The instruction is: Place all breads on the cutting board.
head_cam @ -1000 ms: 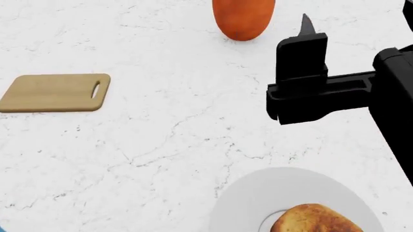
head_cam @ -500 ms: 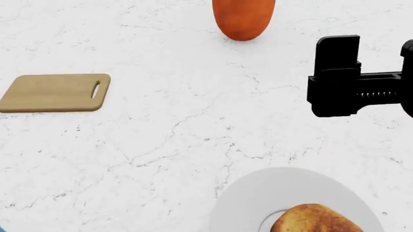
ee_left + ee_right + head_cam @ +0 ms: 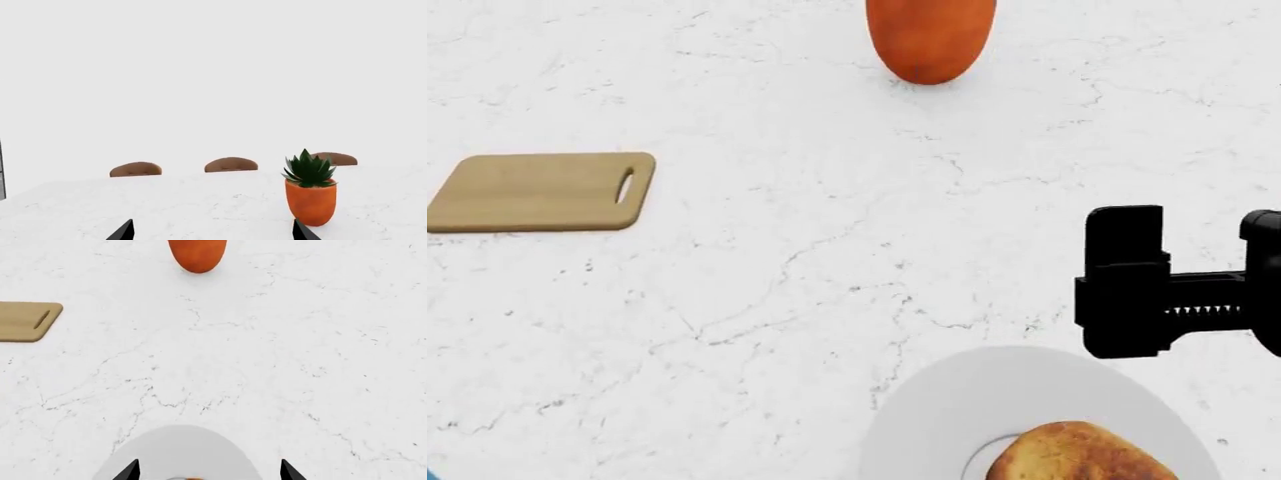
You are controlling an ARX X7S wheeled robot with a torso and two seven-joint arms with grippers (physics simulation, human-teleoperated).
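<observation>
In the head view, the cutting board (image 3: 541,192) lies flat on the white marbled surface (image 3: 787,300) at about 9 o'clock, slot handle toward the centre, with nothing on it. The round golden-brown bread (image 3: 1077,453) sits on the white plate (image 3: 934,410) at about 5 o'clock, well apart from the board. At 12 o'clock an orange rounded object (image 3: 932,40) is cut off by the frame edge, and we cannot tell what it is from here.

The right end effector (image 3: 1194,240) hangs at about 4 o'clock, just beyond the plate's far rim, its two fingers set wide apart and holding nothing. Its own camera shows the same spread fingertips (image 3: 130,471) over the plate.

The left end effector (image 3: 212,232) shows only as two dark tips, apart and empty. That camera looks across the surface at an orange pot (image 3: 311,200) holding a spiky green plant (image 3: 309,170), with three brown chair backs (image 3: 231,164) behind.
</observation>
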